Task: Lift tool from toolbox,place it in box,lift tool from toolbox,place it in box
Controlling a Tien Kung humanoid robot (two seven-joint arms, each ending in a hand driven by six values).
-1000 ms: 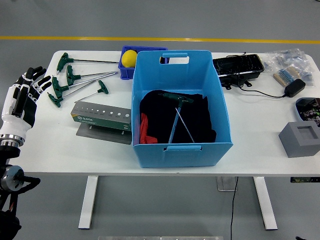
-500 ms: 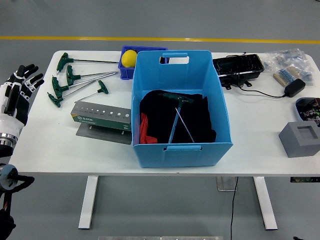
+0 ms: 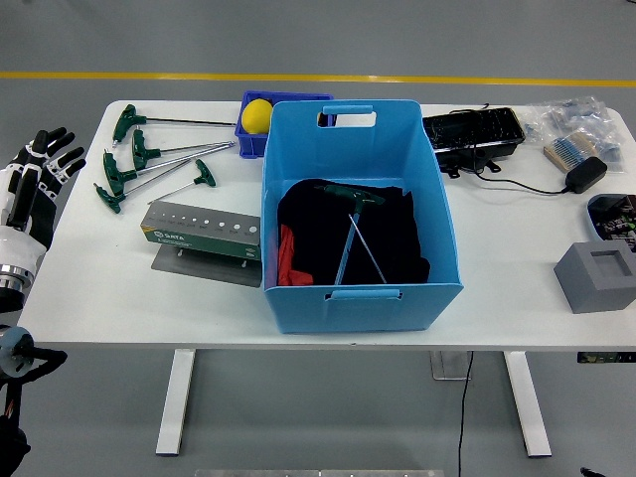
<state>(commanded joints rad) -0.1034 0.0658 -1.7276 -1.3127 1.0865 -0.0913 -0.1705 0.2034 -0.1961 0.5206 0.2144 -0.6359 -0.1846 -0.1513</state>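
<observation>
Leftward the left robot hand [image 3: 32,189] had retreated — fingers spread, empty; two tools [image 3: 353,231] lay in the blue box [image 3: 360,298] — task seemingly complete.

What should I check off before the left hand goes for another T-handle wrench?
1. Left hand free: ok, fingers spread, holding nothing, at the table's left edge.
2. Wrenches available: ok, five green T-handle wrenches lie loose on the table left of the blue box, not in the grey tool stand.
3. Box ready to receive: ok, its top is open; two wrenches already lie on dark cloth inside.
4. Path from wrenches to box: ok, only the low tool stand lies between.
5. Right hand position: cannot tell, it is out of view.
</observation>
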